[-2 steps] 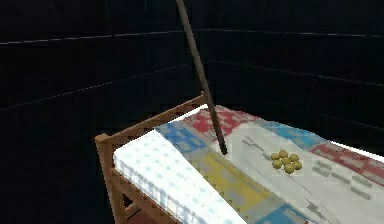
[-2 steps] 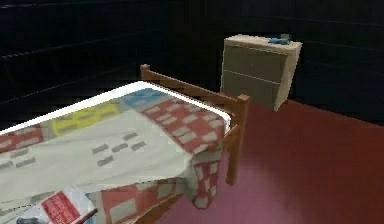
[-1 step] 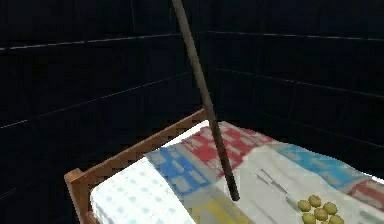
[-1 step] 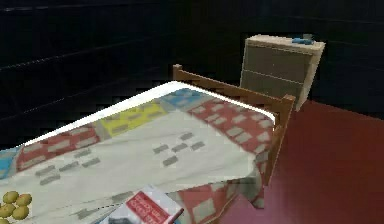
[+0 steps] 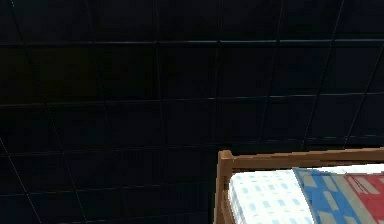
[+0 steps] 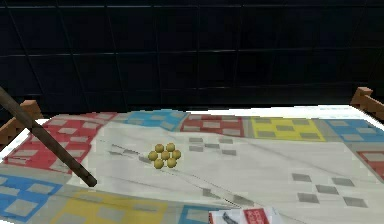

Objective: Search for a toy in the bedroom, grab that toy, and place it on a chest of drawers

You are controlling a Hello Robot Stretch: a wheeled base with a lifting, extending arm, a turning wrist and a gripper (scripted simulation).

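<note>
Forward view: a dark tiled wall (image 5: 150, 80) takes up most of the picture. At the lower right stands the corner of a bed, with its wooden frame (image 5: 300, 157) around a quilt (image 5: 270, 195) of white, blue and red patches.

In the arm side view the quilt spreads wide, with red, blue and yellow squares round a pale middle. A cluster of small yellow balls (image 6: 164, 155) lies on that pale part, a little left of centre. It may be the toy, though its shape is too small to tell. A thin dark stick (image 6: 45, 135) slants down from the left edge, and its tip is over the quilt, well left of the balls. A small white and red thing (image 6: 243, 216) lies at the bottom edge. Wooden posts (image 6: 364, 99) stand at the bed's far corners. I cannot tell the gripper's state.
</note>
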